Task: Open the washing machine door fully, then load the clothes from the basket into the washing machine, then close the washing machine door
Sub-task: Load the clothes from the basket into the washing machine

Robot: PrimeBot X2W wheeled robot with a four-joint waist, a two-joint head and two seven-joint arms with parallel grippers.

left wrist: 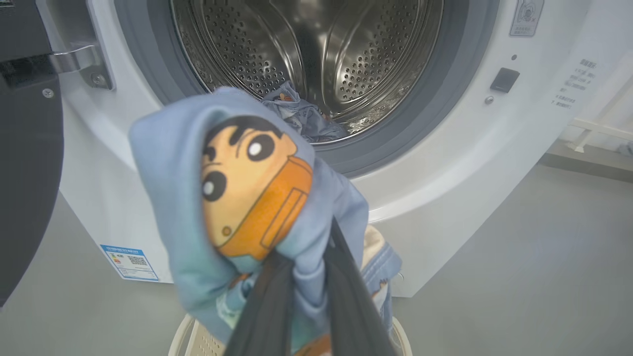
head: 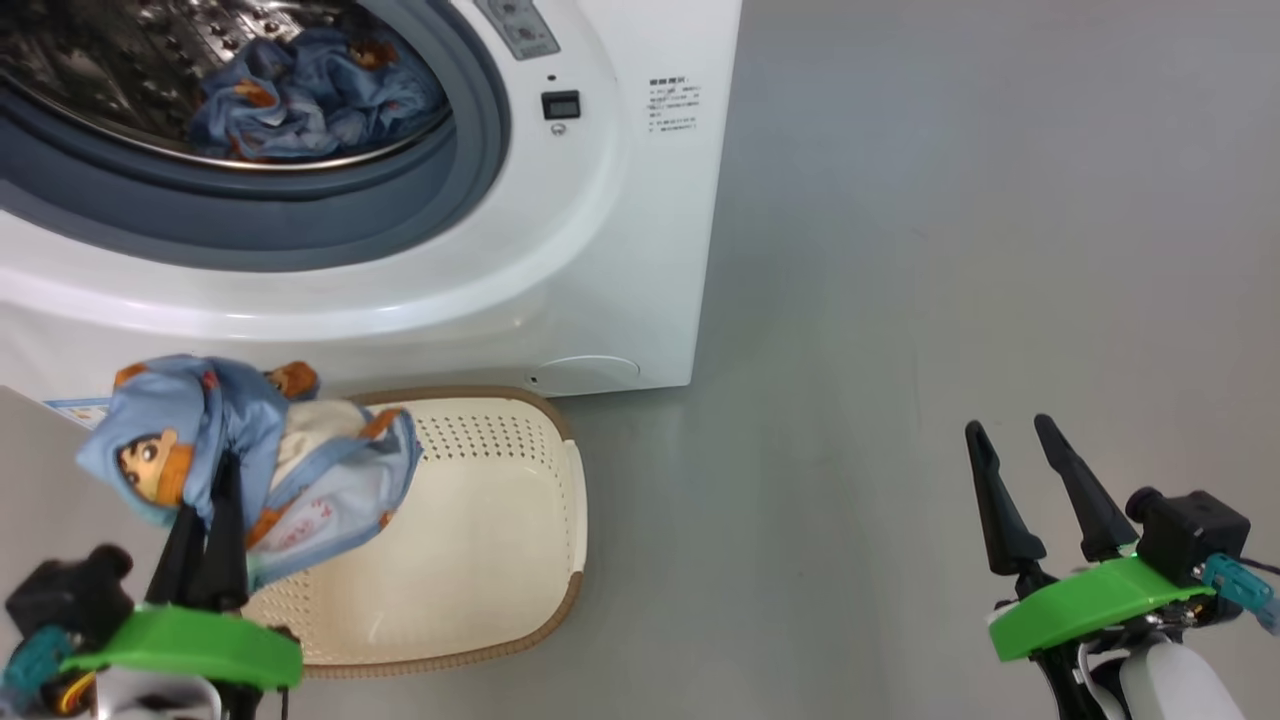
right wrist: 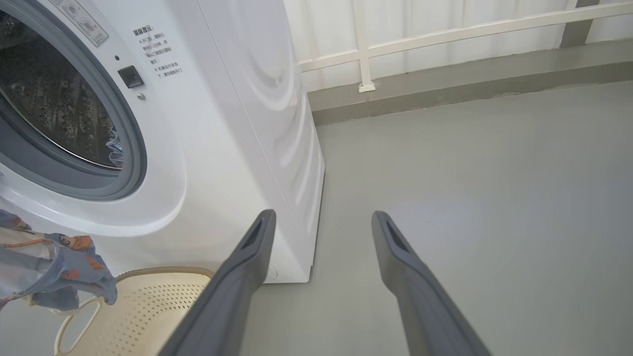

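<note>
The washing machine [head: 600, 250] stands with its drum open, and light blue clothes [head: 310, 95] lie inside the steel drum [left wrist: 346, 44]. Its door [left wrist: 24, 173] is swung out to the left, black rim showing. My left gripper [head: 215, 480] is shut on a light blue garment [head: 250, 440] printed with a cartoon boy face [left wrist: 237, 188]. The garment hangs above the cream basket [head: 560, 560], below and in front of the drum opening. The basket's visible floor is bare. My right gripper [head: 1010, 425] stands open over the floor, right of the machine, nothing between its fingers [right wrist: 247, 257].
Grey floor [head: 950, 250] stretches to the right of the machine. A white railing [right wrist: 445, 34] and a low ledge run along the far wall. A blue-and-white label [left wrist: 129, 262] sits at the machine's lower left corner.
</note>
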